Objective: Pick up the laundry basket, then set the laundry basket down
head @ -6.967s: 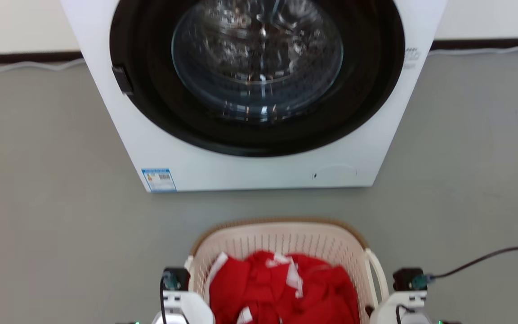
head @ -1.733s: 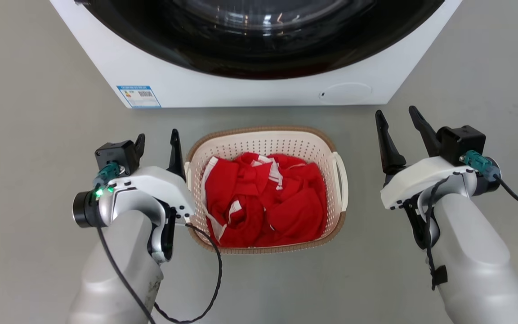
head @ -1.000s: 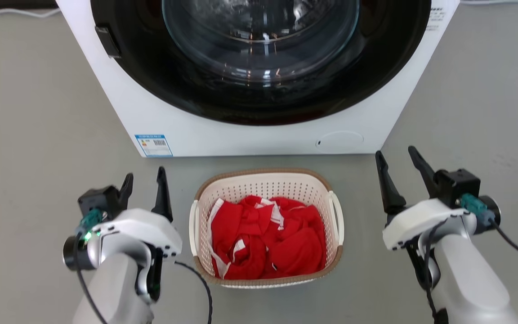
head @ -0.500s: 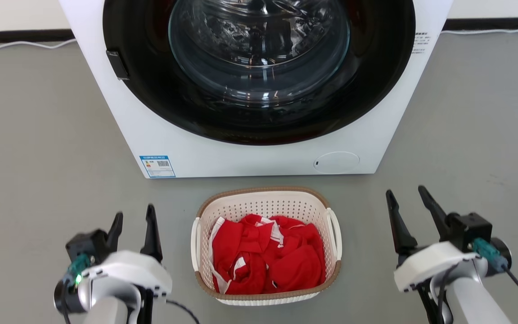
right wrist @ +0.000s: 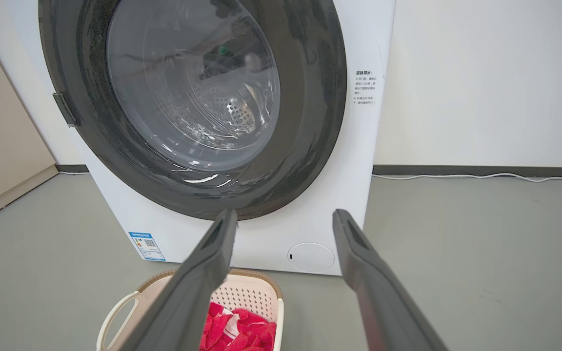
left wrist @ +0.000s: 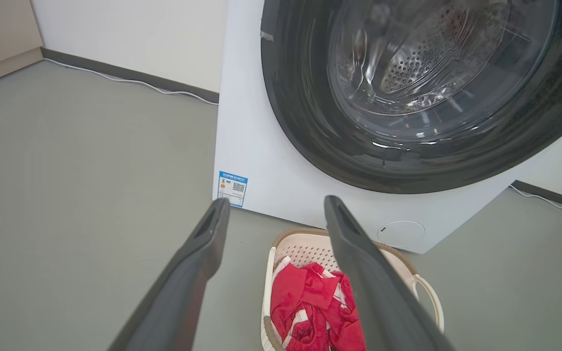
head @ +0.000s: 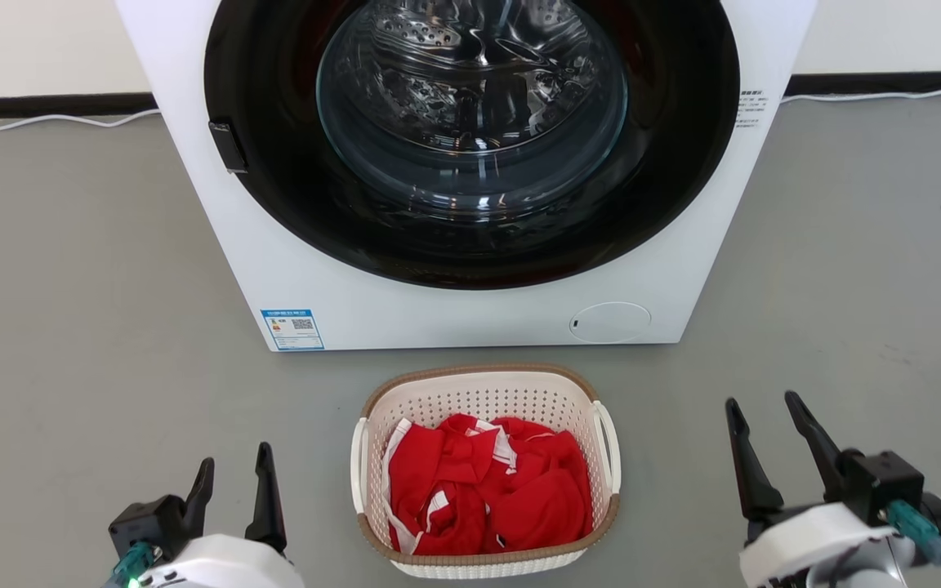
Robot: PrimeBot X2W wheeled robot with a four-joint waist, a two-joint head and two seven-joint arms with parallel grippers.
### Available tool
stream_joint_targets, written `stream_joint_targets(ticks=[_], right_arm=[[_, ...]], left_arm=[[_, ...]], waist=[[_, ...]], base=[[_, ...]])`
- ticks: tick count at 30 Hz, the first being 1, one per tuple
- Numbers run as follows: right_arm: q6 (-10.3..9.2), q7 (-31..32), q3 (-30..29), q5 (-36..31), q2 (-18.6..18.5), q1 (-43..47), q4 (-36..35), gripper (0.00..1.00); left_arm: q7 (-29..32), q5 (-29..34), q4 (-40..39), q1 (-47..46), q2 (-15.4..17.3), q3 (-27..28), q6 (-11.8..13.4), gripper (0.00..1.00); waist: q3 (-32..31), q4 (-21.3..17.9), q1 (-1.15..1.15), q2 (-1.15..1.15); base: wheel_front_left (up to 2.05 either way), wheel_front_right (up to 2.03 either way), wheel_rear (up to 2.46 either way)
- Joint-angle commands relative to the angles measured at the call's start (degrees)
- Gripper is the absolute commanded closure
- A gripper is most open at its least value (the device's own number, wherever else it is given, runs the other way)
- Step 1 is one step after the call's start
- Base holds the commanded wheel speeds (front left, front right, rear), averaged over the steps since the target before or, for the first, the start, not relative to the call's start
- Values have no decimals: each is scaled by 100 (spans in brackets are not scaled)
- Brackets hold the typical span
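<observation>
The laundry basket (head: 483,394), cream-white with a brown rim and white loop handles, stands on the grey floor in front of the washer, holding red clothes (head: 487,494). My left gripper (head: 232,469) is open at the lower left, well clear of the basket's left handle. My right gripper (head: 764,422) is open at the lower right, apart from the right handle. The left wrist view has the basket (left wrist: 305,246) low between and behind the left gripper (left wrist: 273,207) fingers. In the right wrist view the basket (right wrist: 251,295) lies at the bottom left, below the right gripper (right wrist: 285,217).
A white front-loading washer (head: 470,310) with a dark round glass door (head: 470,106) stands just behind the basket. A white cable (head: 46,119) runs along the dark skirting at the wall. Bare grey floor (head: 86,327) spreads on both sides.
The head camera has tilted up, so the whole picture has slid down. Both grippers have drawn back toward me and away from the basket, still open. The basket stays on the floor.
</observation>
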Motion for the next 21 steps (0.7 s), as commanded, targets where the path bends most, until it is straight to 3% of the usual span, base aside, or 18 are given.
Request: stream_joint_targets(ticks=[1,21], right_arm=[[40,-61,70,-64,-23,28,-202,0],[40,-61,-381,-232,94,580,-389,0]], left_arm=[[-35,23,-210,-43,71,183,-21,0],[-35,-18,-853,581,71,219,20,0]], waist=[[-19,5,0,0],[-278,-59,0,0]], base=[[0,0,0],[0,0,0]])
